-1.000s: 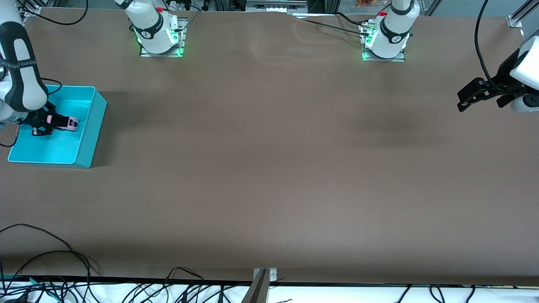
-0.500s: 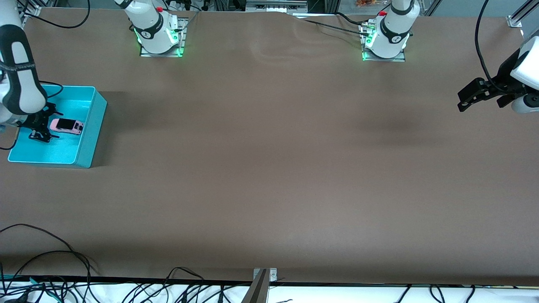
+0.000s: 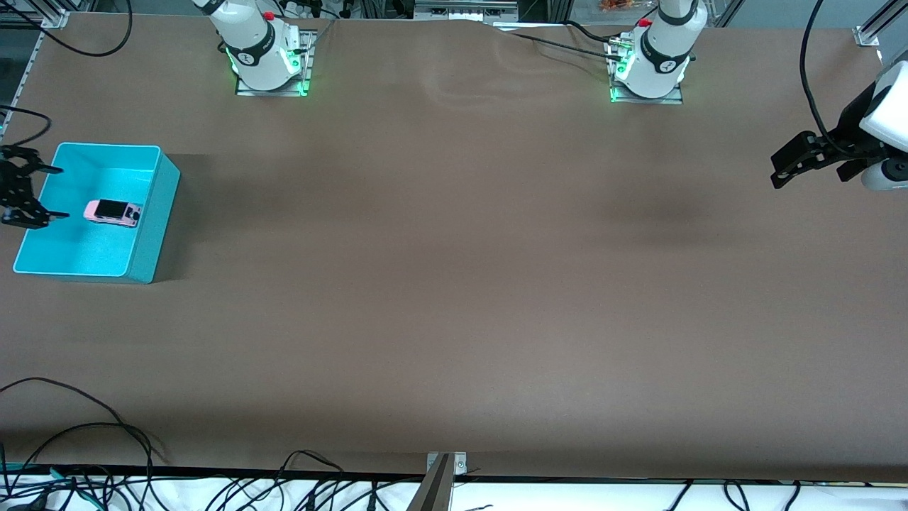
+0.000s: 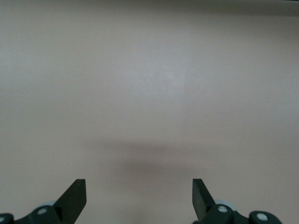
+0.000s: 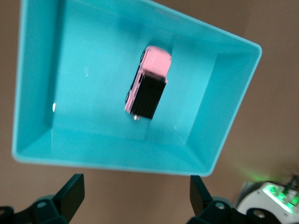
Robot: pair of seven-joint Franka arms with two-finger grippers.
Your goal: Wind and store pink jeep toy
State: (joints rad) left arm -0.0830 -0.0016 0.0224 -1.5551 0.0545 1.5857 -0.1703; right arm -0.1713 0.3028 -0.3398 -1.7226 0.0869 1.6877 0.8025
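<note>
Pink jeep toy (image 3: 111,211) lay in the turquoise bin (image 3: 152,234); both pincers were empty.

The toy rested on its wheels on the bin floor, near the wall facing the left arm's end of the bench (image 3: 454,284), free of any contact. The right pincer (image 3: 25,193) was up in the air over the bin's outer rim at the right arm's end, fingers spread wide, holding nothing, with clear space between it and the toy. The toy had a light pink body, black roof and windows, and dark wheels. The right wrist view showed the toy (image 5: 148,85) from above, with a small peg at its black end, a detail the front view did not resolve. The left pincer (image 3: 789,165) waited over bare bench at the left arm's end, fingers wide apart and empty, as the left wrist view (image 4: 138,198) confirmed.
</note>
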